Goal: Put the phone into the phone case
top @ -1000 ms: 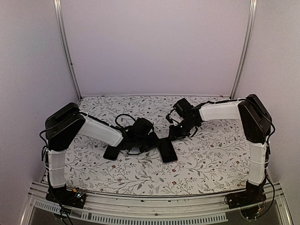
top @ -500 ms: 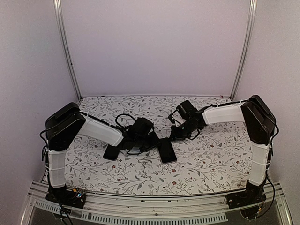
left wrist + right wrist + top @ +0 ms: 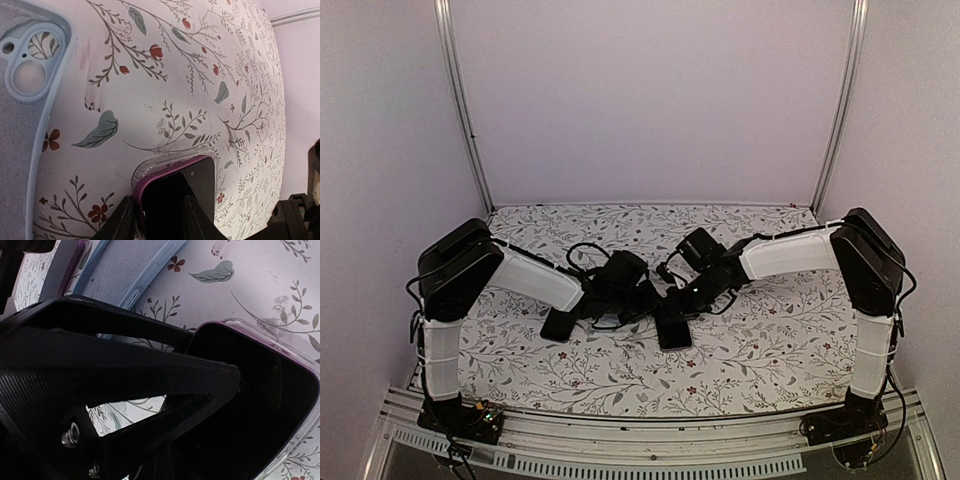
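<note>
A purple phone [image 3: 672, 325] with a black screen lies face up in a clear case [image 3: 162, 159] on the floral table. My left gripper [image 3: 638, 298] is part open at the phone's near-left side. In the left wrist view [image 3: 158, 201] one finger is outside the purple edge and the other is on the screen [image 3: 200, 180]. My right gripper [image 3: 682, 296] is shut, its tip resting on the phone's far end. In the right wrist view [image 3: 232, 377] it lies over the dark screen [image 3: 272, 390], with the clear rim [image 3: 235, 321] around it.
A light blue phone case [image 3: 30, 80] with a round camera cut-out lies open side up just left of the phone. It also shows in the right wrist view [image 3: 125, 275]. A dark flat object [image 3: 557, 323] lies under the left forearm. Metal posts stand at the back.
My right gripper has moved left and toward me, from beyond the phone onto its far end. The phone has shifted slightly left. The left arm has held still.
</note>
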Action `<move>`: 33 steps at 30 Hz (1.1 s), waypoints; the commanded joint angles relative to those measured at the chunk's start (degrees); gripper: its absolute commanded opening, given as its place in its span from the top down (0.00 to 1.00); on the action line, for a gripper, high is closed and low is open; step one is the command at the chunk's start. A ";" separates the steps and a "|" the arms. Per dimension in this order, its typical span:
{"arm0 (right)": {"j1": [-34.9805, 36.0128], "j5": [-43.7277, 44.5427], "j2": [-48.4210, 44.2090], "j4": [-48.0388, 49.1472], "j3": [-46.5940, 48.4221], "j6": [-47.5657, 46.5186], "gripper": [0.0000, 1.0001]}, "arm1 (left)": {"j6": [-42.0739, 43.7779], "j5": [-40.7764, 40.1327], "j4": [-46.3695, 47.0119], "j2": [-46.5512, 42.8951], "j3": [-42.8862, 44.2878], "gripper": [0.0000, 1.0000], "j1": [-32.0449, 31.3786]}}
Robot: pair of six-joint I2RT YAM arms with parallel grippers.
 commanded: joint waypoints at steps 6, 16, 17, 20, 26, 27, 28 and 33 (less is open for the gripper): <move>-2.66 7.91 -5.64 -9.19 3.08 -2.59 0.89 | 0.05 -0.18 -2.09 -3.06 -2.36 0.66 0.10; -8.93 1.54 -4.89 -5.32 1.18 -3.45 0.28 | 1.43 0.99 -3.53 -0.75 0.40 0.60 -0.40; -9.35 -0.24 -3.54 -5.12 1.17 -3.72 0.27 | 1.42 0.92 -3.75 -0.48 0.67 0.60 -0.36; -10.10 -4.05 -1.50 -3.27 -0.42 -3.76 0.27 | 0.57 0.05 -3.92 -0.16 0.31 0.63 -0.17; -11.39 -12.09 0.33 1.18 -3.71 -2.40 0.21 | 1.23 2.03 -5.21 3.72 3.73 0.66 0.10; -11.34 -13.04 0.65 1.43 -4.17 -2.27 0.19 | 1.21 2.08 -5.30 4.19 4.13 0.67 0.20; -11.31 -14.08 0.83 2.32 -4.84 -2.25 0.18 | 1.16 3.05 -5.29 4.40 4.22 0.67 0.34; -11.36 -22.08 1.09 9.21 -9.39 0.18 0.17 | -0.35 3.79 -4.38 4.35 2.49 0.70 0.89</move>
